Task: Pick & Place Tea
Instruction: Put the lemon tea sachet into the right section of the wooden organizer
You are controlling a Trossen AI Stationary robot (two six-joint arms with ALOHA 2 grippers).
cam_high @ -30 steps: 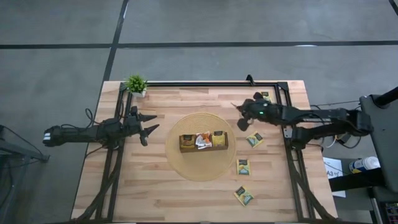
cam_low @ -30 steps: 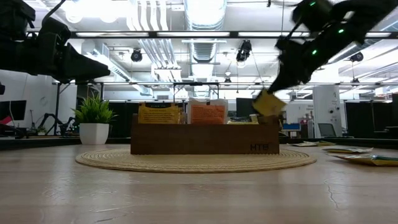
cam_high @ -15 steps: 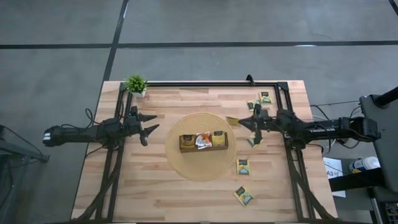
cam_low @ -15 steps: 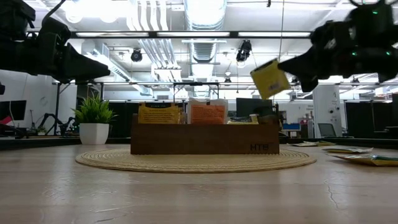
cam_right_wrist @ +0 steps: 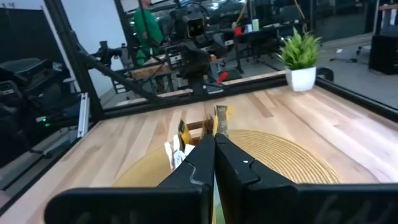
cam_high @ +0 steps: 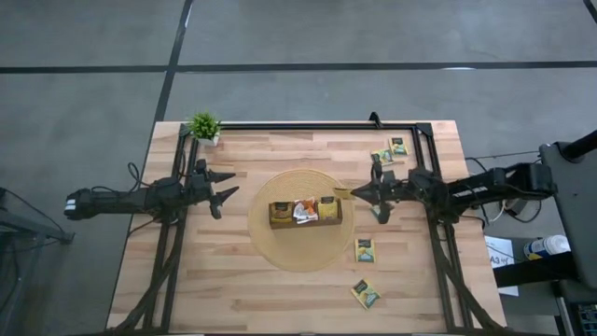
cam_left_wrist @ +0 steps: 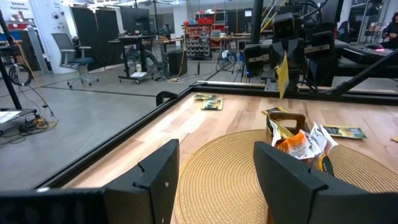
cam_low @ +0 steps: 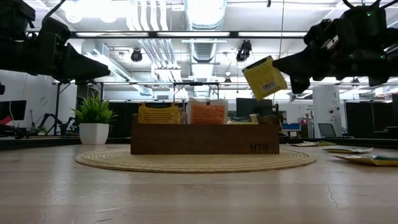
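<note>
1. Looking down: right hand pinches a yellow sachet just beside the tray; left hand waits, fingers spread, holding nothing.
2. Low view: sachet hangs above the tray's end.
3. Right wrist: fingers are closed on it.

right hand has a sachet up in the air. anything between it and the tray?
Nothing visible. The right hand is shut on a yellow sachet, held in the air just off the right end of the wooden tray and above its rim. Sachets already stand in the tray's left and middle sections. The left hand waits open, well off to the left.
</note>
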